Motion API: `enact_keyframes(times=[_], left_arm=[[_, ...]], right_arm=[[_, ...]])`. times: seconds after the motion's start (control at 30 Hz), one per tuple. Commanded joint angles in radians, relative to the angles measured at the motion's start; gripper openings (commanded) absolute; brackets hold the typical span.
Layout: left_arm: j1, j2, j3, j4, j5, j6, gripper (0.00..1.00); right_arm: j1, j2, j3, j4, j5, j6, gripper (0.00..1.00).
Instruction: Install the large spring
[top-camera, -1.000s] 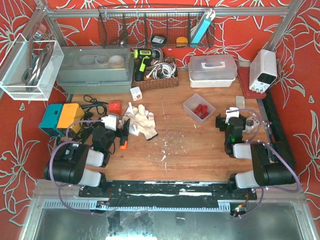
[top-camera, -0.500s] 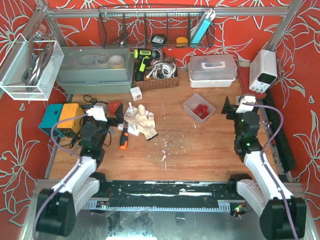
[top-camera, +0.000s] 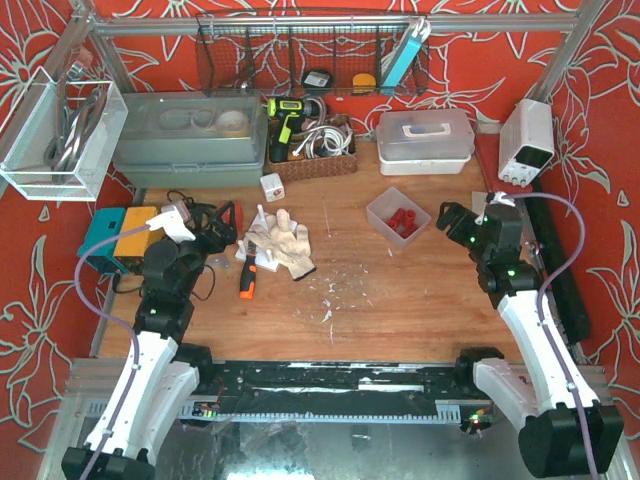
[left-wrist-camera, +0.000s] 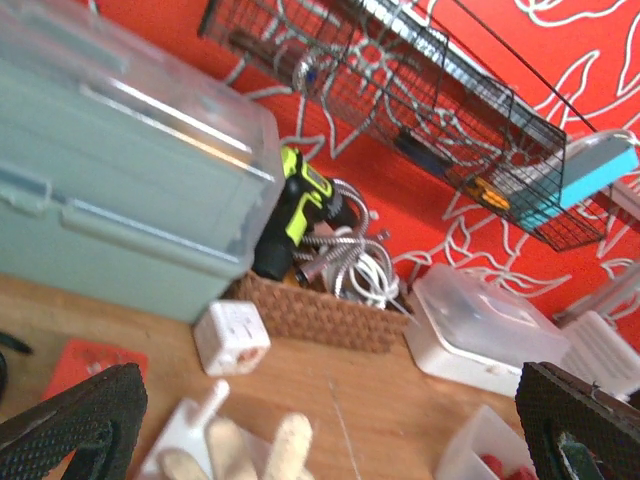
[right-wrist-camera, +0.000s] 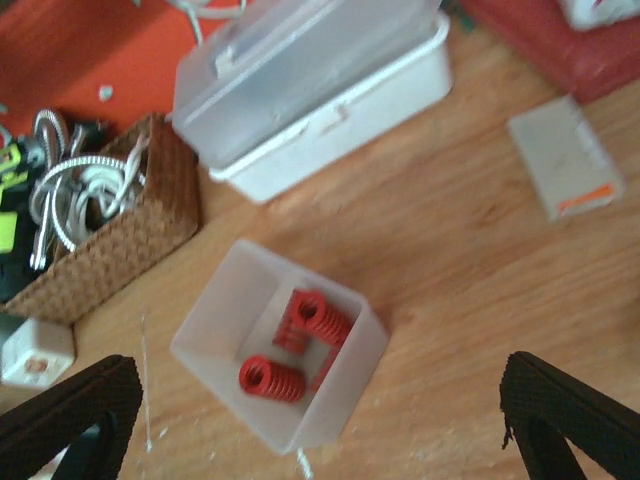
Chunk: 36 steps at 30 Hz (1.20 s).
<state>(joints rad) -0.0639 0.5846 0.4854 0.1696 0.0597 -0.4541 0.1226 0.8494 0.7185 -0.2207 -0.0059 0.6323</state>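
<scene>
Arms stretch forward, left hand (top-camera: 213, 226) and right hand (top-camera: 453, 222) spread wide; springs (right-wrist-camera: 322, 320) in a tub (right-wrist-camera: 216, 322) on the wooden surface (top-camera: 400, 300).

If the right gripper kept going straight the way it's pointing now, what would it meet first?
Most likely the small clear bin holding the red springs. In the wrist view it sits centred ahead of the open right gripper, with only bare tabletop between, though depth is hard to judge.
</scene>
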Motion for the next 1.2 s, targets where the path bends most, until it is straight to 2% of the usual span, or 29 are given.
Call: enact_keyframes(times=[0.0, 0.07, 0.17, 0.27, 0.37, 0.53, 0.7, 0.83, 1.17], left_arm=[[0.001, -0.042, -0.021, -0.120, 0.134, -0.147, 1.00], [0.002, -0.026, -0.049, -0.088, 0.228, -0.184, 0.99], [-0.001, 0.060, -0.054, -0.066, 0.354, -0.196, 0.93], [-0.027, 0.196, 0.007, -0.135, 0.361, -0.124, 0.87], [-0.090, 0.286, 0.073, -0.213, 0.303, -0.045, 0.80], [-0.256, 0.394, 0.175, -0.311, 0.079, 0.039, 0.68], [-0.377, 0.571, 0.243, -0.354, -0.083, 0.083, 0.52], [-0.407, 0.680, 0.280, -0.358, -0.149, 0.093, 0.41], [-0.412, 0.874, 0.394, -0.369, -0.263, 0.150, 0.38]], right_arm=[[0.028, 0.061, 0.013, -0.085, -0.179, 0.069, 0.98], [0.075, 0.083, 0.025, -0.110, -0.162, 0.052, 0.98], [0.174, 0.100, 0.022, -0.107, -0.130, 0.031, 0.96], [0.321, 0.138, 0.013, -0.072, -0.089, -0.019, 0.95], [0.433, 0.195, 0.017, -0.054, -0.041, -0.080, 0.95], [0.587, 0.260, -0.034, 0.047, 0.092, -0.154, 0.95], [0.640, 0.291, -0.089, 0.156, 0.206, -0.185, 0.95], [0.643, 0.278, -0.115, 0.188, 0.262, -0.189, 0.95], [0.644, 0.223, -0.143, 0.190, 0.330, -0.177, 0.95]])
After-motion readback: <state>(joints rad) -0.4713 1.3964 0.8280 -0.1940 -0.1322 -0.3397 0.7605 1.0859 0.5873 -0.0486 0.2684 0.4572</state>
